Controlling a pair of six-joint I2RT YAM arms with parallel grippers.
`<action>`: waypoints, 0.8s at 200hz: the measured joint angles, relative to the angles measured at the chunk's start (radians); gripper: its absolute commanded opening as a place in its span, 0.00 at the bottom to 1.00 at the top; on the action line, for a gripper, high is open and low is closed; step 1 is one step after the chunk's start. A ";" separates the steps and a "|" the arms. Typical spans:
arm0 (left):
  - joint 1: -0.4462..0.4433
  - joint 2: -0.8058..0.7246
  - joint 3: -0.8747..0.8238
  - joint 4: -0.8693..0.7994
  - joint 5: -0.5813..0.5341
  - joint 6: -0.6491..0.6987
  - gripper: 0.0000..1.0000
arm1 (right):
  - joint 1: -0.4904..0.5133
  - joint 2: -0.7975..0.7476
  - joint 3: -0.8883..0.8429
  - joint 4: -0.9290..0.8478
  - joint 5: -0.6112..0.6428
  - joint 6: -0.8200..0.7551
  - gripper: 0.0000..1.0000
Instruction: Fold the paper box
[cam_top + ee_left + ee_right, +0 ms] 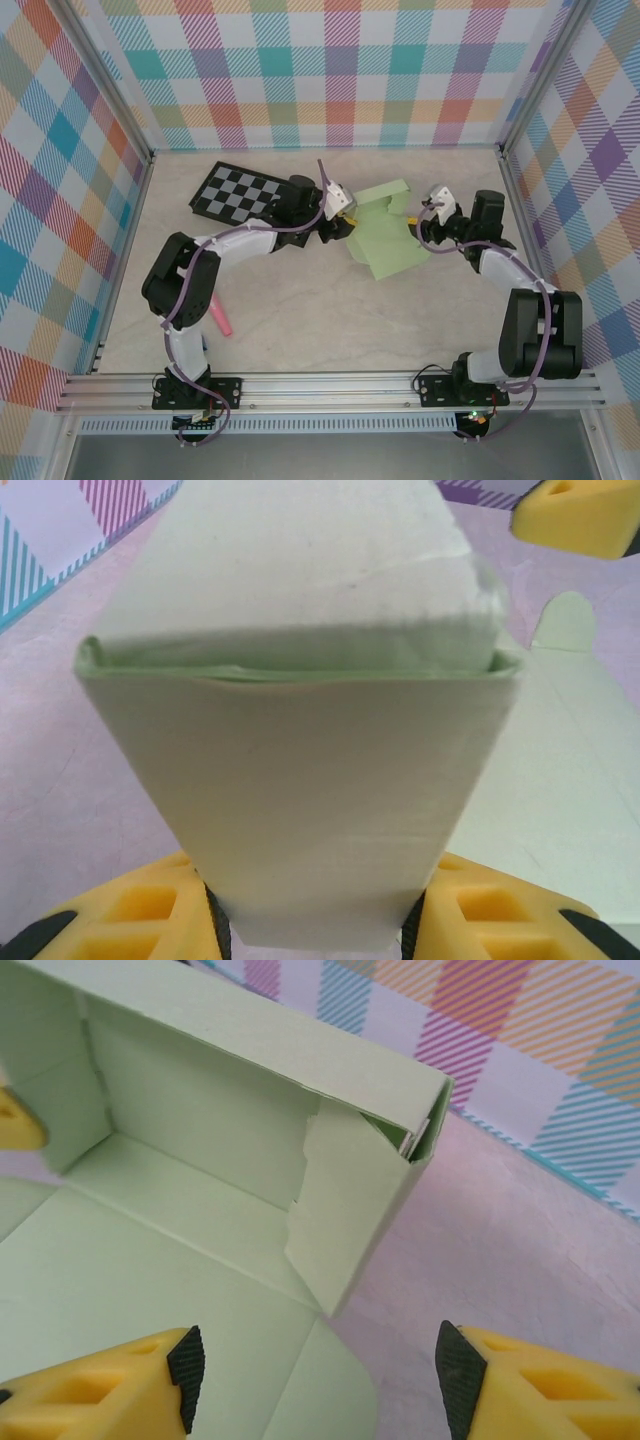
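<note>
The paper box [385, 238] is pale green card lying mid-table, partly folded, with its back wall raised. My left gripper [345, 222] is at its left end. In the left wrist view the left gripper [315, 920] is shut on a folded side wall of the paper box [300, 780], which stands between the yellow fingers. My right gripper [420, 226] is at the box's right end. It stands open in the right wrist view [320, 1375], its pads apart on either side of the upright corner flap [345, 1210] and touching nothing.
A black-and-grey checkerboard [238, 192] lies at the back left, behind the left arm. A pink stick [220, 320] rests near the left arm's base. Plaid walls close in the table on three sides. Bare tabletop [520, 1260] lies right of the box corner.
</note>
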 measured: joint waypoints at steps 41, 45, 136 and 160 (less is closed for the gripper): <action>0.019 -0.023 0.031 -0.101 0.171 0.140 0.33 | -0.058 0.053 0.144 -0.237 -0.166 -0.129 0.68; 0.019 -0.023 0.037 -0.108 0.185 0.154 0.33 | -0.061 0.065 0.172 -0.269 -0.182 -0.142 0.69; 0.019 -0.023 0.094 -0.235 0.353 0.311 0.33 | -0.068 0.110 0.309 -0.652 -0.423 -0.452 0.66; 0.019 -0.023 0.103 -0.259 0.353 0.320 0.32 | -0.063 0.116 0.340 -0.708 -0.464 -0.504 0.57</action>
